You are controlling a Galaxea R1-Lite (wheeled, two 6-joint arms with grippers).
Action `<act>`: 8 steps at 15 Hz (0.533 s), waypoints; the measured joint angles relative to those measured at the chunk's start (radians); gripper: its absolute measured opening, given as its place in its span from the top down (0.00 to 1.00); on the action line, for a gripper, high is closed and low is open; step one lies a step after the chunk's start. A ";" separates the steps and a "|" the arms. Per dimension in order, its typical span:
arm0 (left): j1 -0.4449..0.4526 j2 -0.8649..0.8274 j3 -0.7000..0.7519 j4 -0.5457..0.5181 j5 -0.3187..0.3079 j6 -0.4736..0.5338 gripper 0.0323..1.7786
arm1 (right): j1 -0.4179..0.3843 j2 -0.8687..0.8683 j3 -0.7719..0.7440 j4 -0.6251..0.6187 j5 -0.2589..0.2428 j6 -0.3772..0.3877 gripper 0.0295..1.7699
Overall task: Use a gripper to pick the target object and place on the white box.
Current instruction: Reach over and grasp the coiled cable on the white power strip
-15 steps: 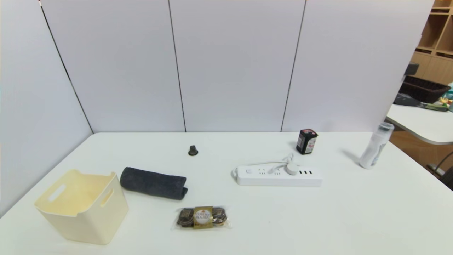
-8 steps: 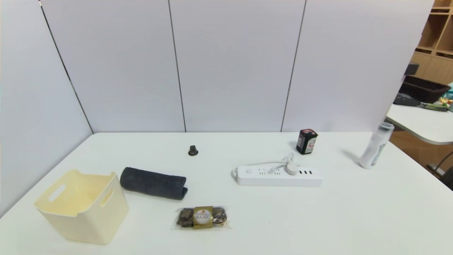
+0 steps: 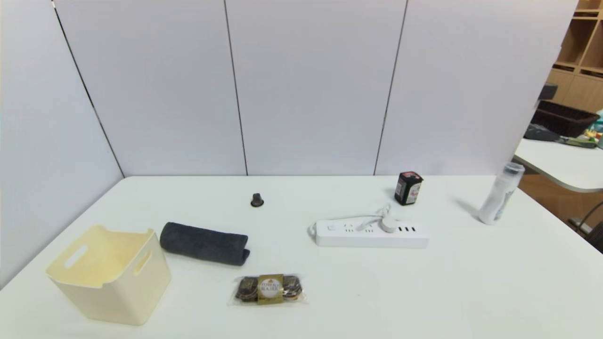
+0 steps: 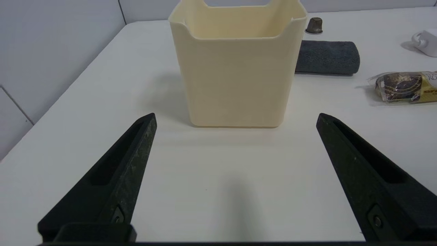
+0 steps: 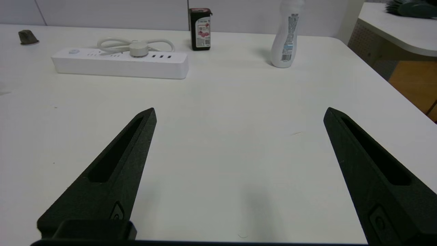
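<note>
Head view unchanged — power strip (image 3: 372, 238), bin (image 3: 118, 282) unmoved, left end effector (image 4: 236, 118), right end effector (image 5: 241, 112) — both apart.

A plain cream open-top plastic bin (image 3: 136, 292), a solid dark charcoal rolled towel (image 3: 202, 243), a white rectangular power strip (image 3: 372, 241) with black slots, and a black box (image 3: 408, 188) with a white-and-red label on a white tabletop (image 3: 367, 301)

Head view above, both wrists' low
</note>
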 joint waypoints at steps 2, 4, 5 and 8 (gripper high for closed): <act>0.001 0.057 -0.071 0.023 -0.003 0.055 0.05 | 0.000 0.000 0.000 0.000 0.000 0.000 0.04; -0.016 0.145 -0.192 0.088 -0.003 0.114 0.05 | 0.000 0.000 0.000 0.000 0.000 0.000 0.04; -0.036 0.204 -0.269 0.135 -0.004 0.150 0.05 | 0.000 0.000 0.000 0.000 0.000 0.000 0.04; -0.088 0.400 -0.442 0.234 -0.016 0.264 0.05 | 0.000 0.000 0.000 0.000 0.000 -0.001 0.04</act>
